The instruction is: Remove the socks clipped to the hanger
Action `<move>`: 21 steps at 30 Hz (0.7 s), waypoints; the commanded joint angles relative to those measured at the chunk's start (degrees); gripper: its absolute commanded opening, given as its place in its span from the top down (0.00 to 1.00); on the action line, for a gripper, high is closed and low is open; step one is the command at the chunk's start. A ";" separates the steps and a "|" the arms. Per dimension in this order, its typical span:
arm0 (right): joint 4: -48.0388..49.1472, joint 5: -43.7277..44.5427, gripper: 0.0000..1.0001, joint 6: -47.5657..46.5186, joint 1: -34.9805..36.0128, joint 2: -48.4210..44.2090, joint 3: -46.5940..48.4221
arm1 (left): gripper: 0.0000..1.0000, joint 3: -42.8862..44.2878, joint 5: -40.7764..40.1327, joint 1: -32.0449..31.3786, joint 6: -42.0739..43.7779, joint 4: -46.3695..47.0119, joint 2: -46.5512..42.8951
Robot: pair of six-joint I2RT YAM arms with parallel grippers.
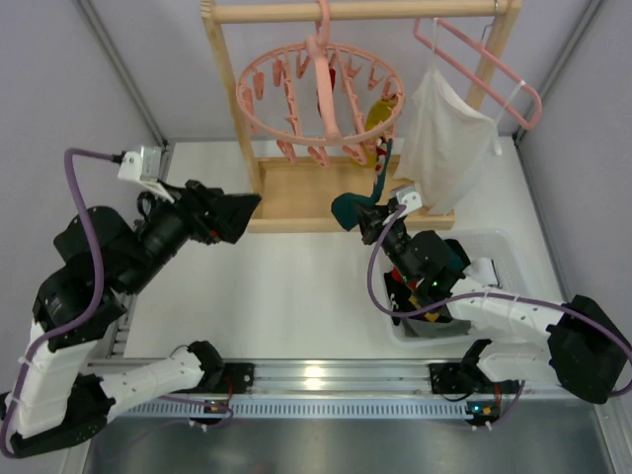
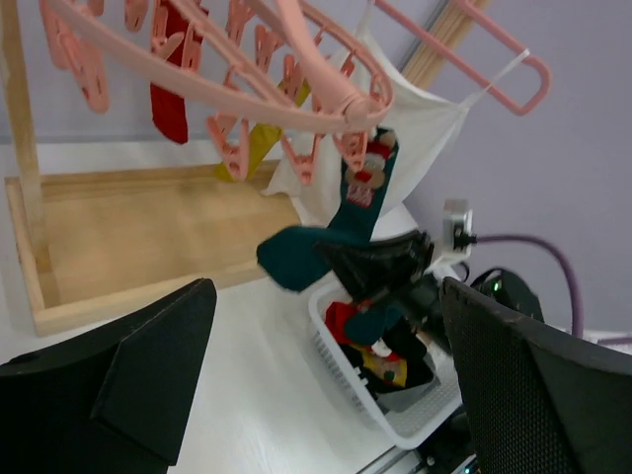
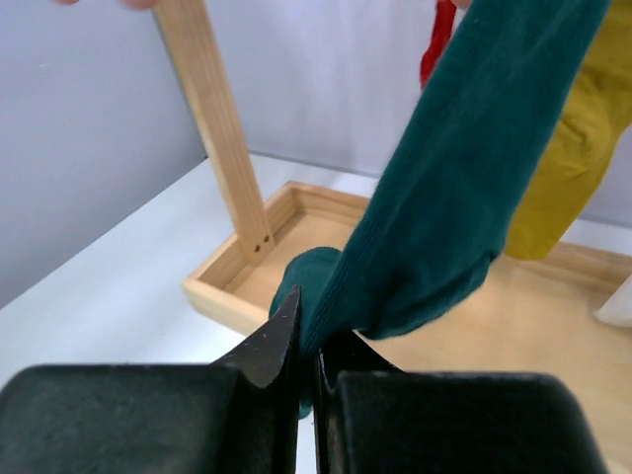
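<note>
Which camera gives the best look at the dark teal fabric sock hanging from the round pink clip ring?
The left wrist view: the dark teal fabric sock shows full length, top to toe. The top view shows it small and foreshortened; the right wrist view only its pinched lower part.

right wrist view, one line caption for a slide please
Right gripper shut on the hanging teal sock, a mustard sock and the wooden rack behind it.

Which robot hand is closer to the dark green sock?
Right. The right gripper is shut on the dark green sock, at its lower end. The left gripper hangs open beside the wooden stand, apart from the sock.
</note>
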 commanded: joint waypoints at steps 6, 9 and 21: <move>-8.64 23.51 1.00 -3.01 18.93 -0.79 3.54 | 0.02 16.77 -0.58 0.06 1.47 0.57 17.58; -9.16 25.90 1.00 -2.49 23.33 2.46 6.27 | 0.01 19.16 -2.51 -0.72 3.14 0.48 20.48; -7.76 35.74 1.00 -3.63 32.22 17.49 19.19 | 0.01 20.31 -31.86 -13.82 11.23 0.22 28.58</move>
